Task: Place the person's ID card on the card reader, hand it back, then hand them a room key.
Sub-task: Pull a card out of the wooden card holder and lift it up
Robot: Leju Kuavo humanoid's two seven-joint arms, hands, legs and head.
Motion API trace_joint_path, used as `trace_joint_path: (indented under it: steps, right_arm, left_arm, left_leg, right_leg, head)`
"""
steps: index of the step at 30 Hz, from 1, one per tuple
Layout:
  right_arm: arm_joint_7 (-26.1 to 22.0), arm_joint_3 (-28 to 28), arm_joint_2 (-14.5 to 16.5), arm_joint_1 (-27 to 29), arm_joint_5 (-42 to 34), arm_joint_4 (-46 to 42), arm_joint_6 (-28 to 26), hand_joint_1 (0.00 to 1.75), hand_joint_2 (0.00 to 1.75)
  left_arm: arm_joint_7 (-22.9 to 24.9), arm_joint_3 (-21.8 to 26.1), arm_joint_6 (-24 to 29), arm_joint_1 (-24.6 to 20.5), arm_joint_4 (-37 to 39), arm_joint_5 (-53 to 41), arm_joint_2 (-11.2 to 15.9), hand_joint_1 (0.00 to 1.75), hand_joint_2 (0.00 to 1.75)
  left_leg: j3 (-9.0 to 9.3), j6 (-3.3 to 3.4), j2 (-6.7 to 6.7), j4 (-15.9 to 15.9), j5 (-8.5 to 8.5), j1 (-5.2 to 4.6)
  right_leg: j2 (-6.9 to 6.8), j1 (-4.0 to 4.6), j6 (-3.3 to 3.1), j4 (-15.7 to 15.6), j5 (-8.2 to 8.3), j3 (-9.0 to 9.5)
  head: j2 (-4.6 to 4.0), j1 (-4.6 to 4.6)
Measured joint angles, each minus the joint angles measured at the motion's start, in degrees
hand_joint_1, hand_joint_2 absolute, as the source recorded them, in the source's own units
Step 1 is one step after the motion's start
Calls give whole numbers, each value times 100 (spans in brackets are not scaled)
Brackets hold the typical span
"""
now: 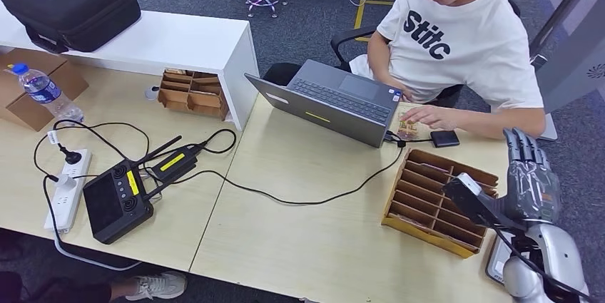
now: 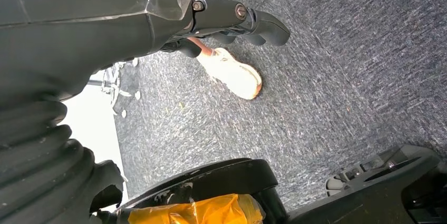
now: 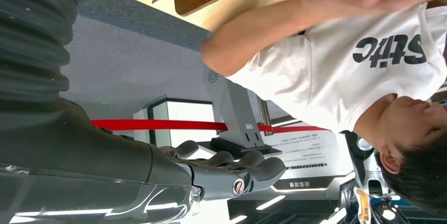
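While my silver right hand [image 1: 531, 175] hovers empty, fingers straight and slightly apart, at lower right, I should reach toward the person's patterned card [image 1: 408, 129] at centre right.

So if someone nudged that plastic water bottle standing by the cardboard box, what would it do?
The water bottle stands upright by the cardboard box, so a nudge would probably make it wobble, perhaps tip over. It looks like thin clear plastic, so it is likely light and may dent under a squeeze. Its blue cap appears on.
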Motion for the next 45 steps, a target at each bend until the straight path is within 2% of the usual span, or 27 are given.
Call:
trace_joint_path:
  steps: [25, 34, 45]
  right_arm:
    - [22, -5, 0, 4, 10, 3, 7, 0, 175]
    - [91, -179, -1, -32, 131, 832, -261, 0, 175]
    - [68, -242, -2, -157, 129, 1117, -291, 0, 175]
  left_arm:
    - [-1, 0, 3, 0, 0, -1, 0, 0, 175]
    - [-3, 0, 3, 0, 1, -54, 0, 0, 175]
    - [-4, 0, 2, -1, 0, -57, 0, 0, 175]
  left_leg:
    - [0, 0, 0, 0, 0, 0]
    - [-2, 0, -1, 0, 0, -1]
    - [4, 0, 1, 0, 0, 0]
  right_leg:
    - [0, 0, 0, 0, 0, 0]
    - [-1, -1, 0, 0, 0, 0]
    - [1, 0, 1, 0, 0, 6]
  head:
    - [0, -1]
    - [0, -1]
    - [0, 0]
